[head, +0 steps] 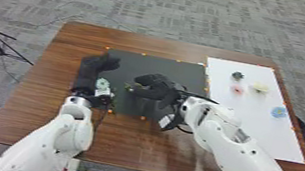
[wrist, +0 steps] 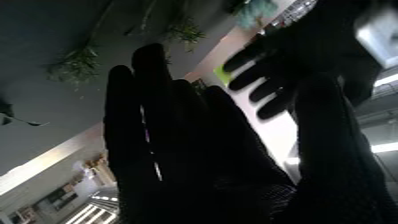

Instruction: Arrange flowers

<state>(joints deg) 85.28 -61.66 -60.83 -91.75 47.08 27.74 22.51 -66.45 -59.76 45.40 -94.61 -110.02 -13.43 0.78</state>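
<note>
Dark mat [head: 152,64] under a leafy stem [wrist: 75,64], nearly parallel to the right hand's [head: 156,87] straight fingers; anything held: unclear.

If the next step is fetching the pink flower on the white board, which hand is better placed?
Probably the right. The right black-gloved hand is over the dark mat, nearer the small pink flower; the left black-gloved hand is at the mat's left edge and would likely have to pass the right.

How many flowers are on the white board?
4: dark green one at the far end, cream one right of it, pink one just nearer, blue one nearest, farthest right. The right arm may hide others.
</note>
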